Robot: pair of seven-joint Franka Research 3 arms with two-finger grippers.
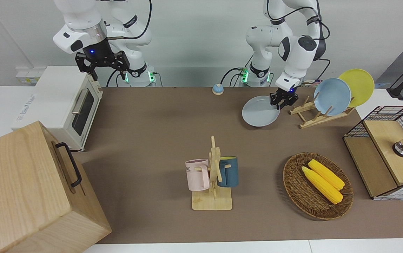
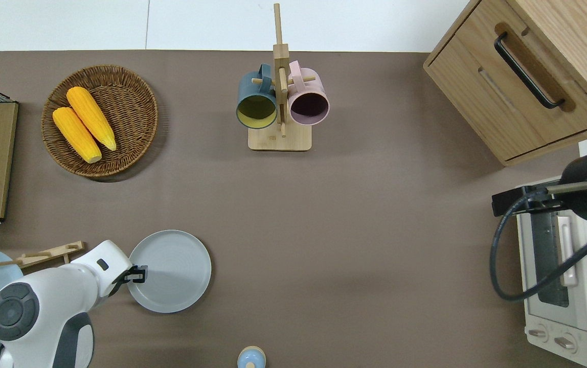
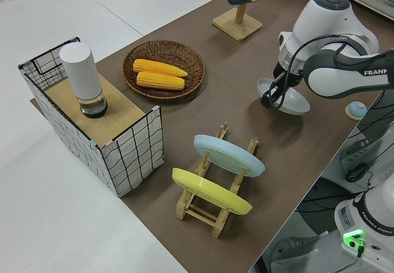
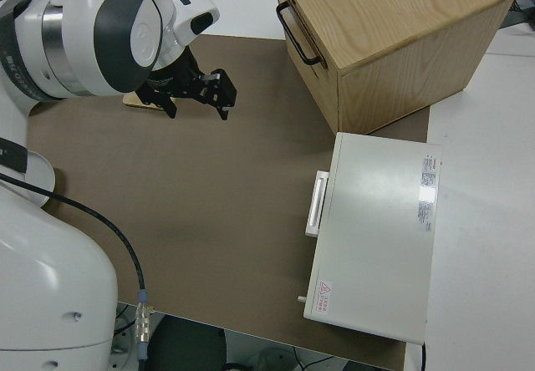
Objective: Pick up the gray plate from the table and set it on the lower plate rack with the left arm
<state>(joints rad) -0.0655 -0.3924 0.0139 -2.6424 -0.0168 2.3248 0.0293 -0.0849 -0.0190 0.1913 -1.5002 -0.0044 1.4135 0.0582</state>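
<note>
The gray plate is near the robots at the left arm's end of the table. Its rim on the rack side looks slightly raised. My left gripper is shut on that rim. Beside it the lower plate rack carries a light-blue plate and a yellow plate in its upper slots. The right arm is parked, its gripper open.
A mug stand with a pink and a blue mug stands mid-table. A wicker basket holds two corn cobs. A wire crate sits at the left arm's end. A toaster oven and a wooden cabinet stand at the right arm's end.
</note>
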